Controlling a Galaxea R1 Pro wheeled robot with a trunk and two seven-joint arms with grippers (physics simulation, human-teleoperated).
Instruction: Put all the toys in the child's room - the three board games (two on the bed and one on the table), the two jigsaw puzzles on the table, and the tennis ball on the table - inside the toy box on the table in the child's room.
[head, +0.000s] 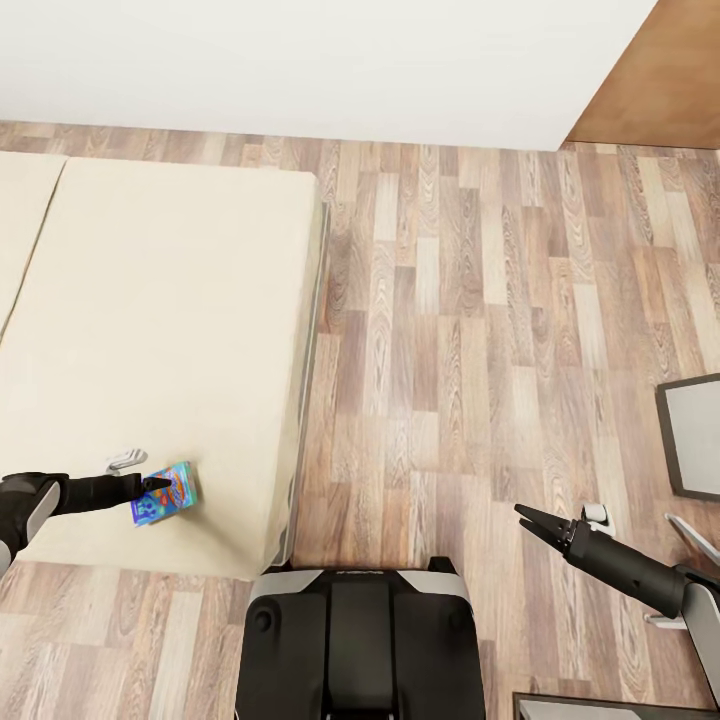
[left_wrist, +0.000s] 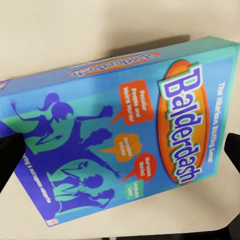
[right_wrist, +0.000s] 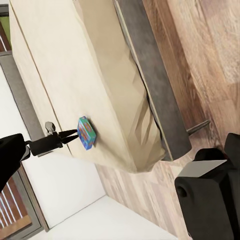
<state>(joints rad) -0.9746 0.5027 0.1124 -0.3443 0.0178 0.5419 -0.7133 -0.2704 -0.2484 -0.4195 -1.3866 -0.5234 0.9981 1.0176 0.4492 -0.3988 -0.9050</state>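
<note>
A light blue board game (head: 168, 495), a Balderdash box (left_wrist: 125, 135), lies near the front right corner of the beige bed (head: 150, 300). My left gripper (head: 158, 484) hovers right at it, open. Its dark fingers (left_wrist: 9, 160) sit at both sides of the left wrist view, in front of the box's ends. The right wrist view shows the same box (right_wrist: 86, 132) on the bed (right_wrist: 60, 65) with the left gripper (right_wrist: 74, 134) touching or nearly touching it. My right gripper (head: 530, 522) hangs open over the wooden floor with nothing in it. The toy box, jigsaw puzzles and tennis ball are out of view.
Wooden floor (head: 450, 330) stretches between the bed and a dark-framed light grey surface (head: 695, 435) at the right edge. A white wall (head: 320, 60) runs along the back. My dark base (head: 360, 640) stands just off the bed's front corner.
</note>
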